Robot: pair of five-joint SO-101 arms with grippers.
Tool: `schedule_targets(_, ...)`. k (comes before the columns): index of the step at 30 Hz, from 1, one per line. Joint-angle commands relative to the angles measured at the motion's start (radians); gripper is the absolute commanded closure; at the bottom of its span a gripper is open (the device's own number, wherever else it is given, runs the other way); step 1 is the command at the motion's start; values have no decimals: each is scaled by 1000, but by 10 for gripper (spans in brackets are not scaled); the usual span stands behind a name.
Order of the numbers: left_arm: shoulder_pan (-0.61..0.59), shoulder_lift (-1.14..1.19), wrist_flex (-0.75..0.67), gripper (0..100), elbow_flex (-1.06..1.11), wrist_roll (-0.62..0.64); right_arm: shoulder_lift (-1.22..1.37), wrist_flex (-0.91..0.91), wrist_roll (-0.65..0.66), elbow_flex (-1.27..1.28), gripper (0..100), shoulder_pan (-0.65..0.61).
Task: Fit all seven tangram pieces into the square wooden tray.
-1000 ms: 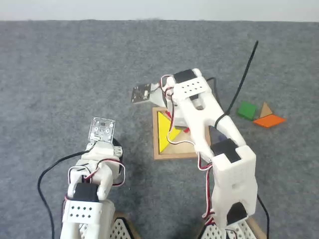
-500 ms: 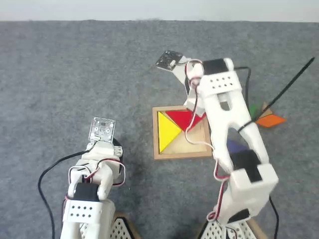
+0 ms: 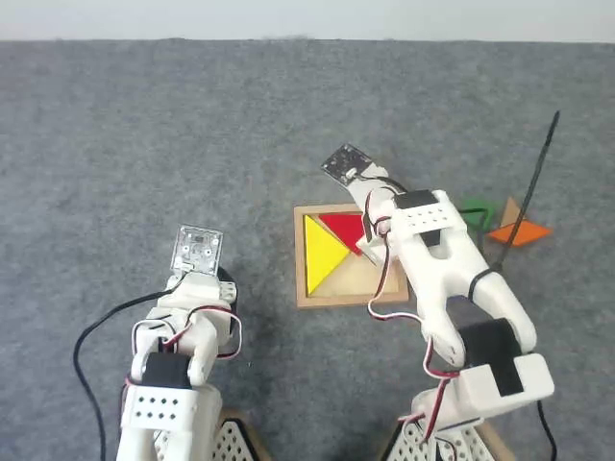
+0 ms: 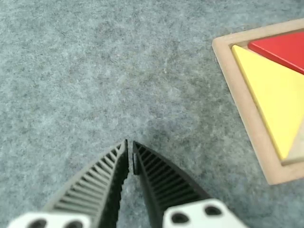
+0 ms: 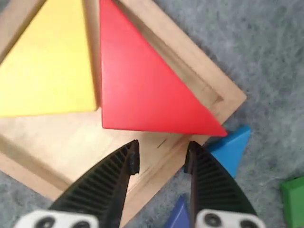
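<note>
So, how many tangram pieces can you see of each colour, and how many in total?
Yellow piece: 1
Red piece: 1
Green piece: 1
Orange piece: 1
Tan piece: 1
Light blue piece: 1
Dark blue piece: 1
Total: 7

Even, soft light; blurred close-up edges.

The tray (image 3: 336, 300) is pale, plain wood. The yellow triangle (image 3: 321, 254) and red triangle (image 3: 343, 227) are flat, solid colours. The blue piece (image 5: 231, 147) is bright, the green piece (image 5: 293, 199) deep, the orange piece (image 3: 519, 232) vivid. The counter (image 3: 144, 125) is mottled grey.
</note>
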Motion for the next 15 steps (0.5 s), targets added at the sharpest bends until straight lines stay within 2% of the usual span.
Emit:
schedule_targets(1, -3, -12, 0, 986, -19, 5, -73, -45, -14, -6, 844, 5)
schedule_targets(5, -3, -12, 0, 986, -19, 5, -65, -85, -57, -5, 844, -4)
schedule_targets(15, -3, -12, 0, 986, -19, 5, 71, -79, -60, -80, 843, -99)
